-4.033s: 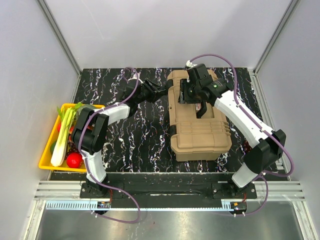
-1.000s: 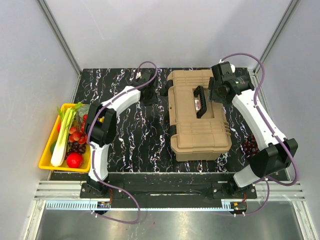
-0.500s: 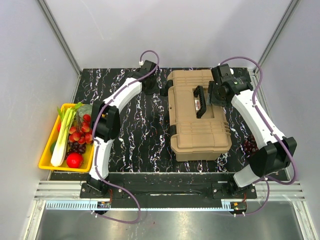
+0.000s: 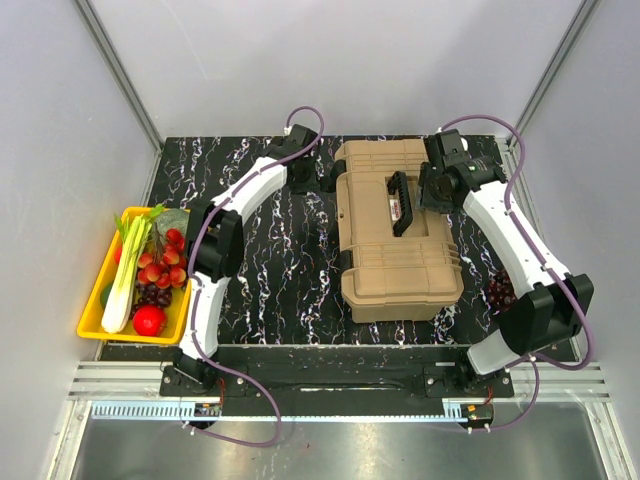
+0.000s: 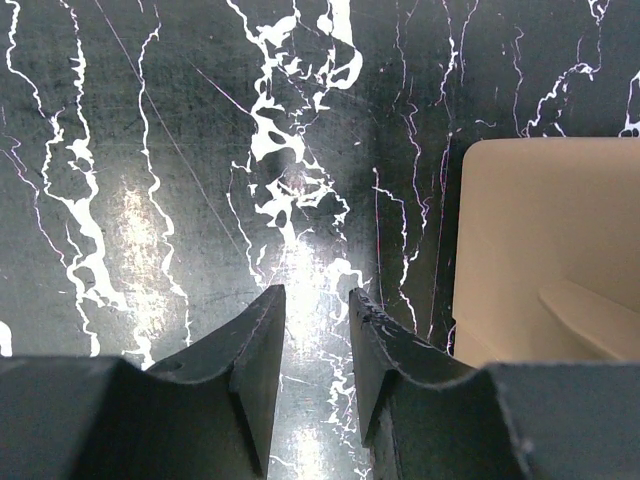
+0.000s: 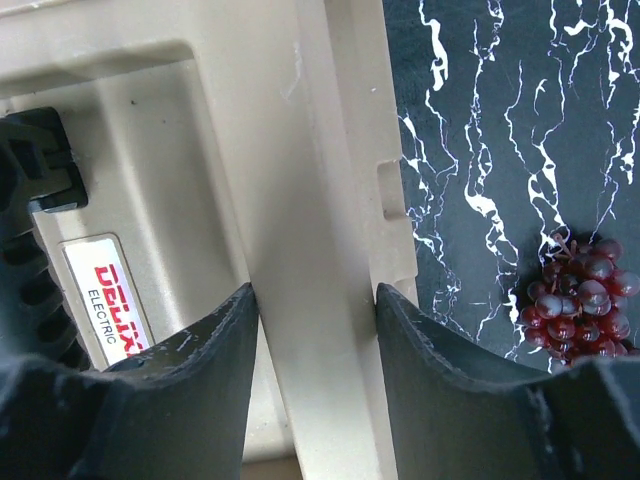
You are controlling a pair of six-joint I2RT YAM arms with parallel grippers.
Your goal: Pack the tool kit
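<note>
The tan toolbox (image 4: 400, 250) lies with its lid down at the middle right of the table, black handle (image 4: 400, 203) on top. No hand tools or inner tray show. My left gripper (image 4: 305, 176) hangs over bare table just left of the box's far left corner; in the left wrist view the gripper (image 5: 315, 300) is slightly open and empty, with the box corner (image 5: 540, 240) at the right. My right gripper (image 4: 433, 190) is over the lid's right side; in the right wrist view it (image 6: 315, 290) is open, its jaws standing either side of the lid's raised rim (image 6: 320, 180).
A yellow tray (image 4: 92, 305) with celery, grapes and a red fruit sits at the left edge. A bunch of dark red grapes (image 4: 500, 290) lies on the table right of the box and also shows in the right wrist view (image 6: 575, 295). Walls close in behind.
The left arm has stretched farther back, its gripper moving toward the box's far left corner. The right gripper left the handle area four seconds ago and has since barely shifted.
</note>
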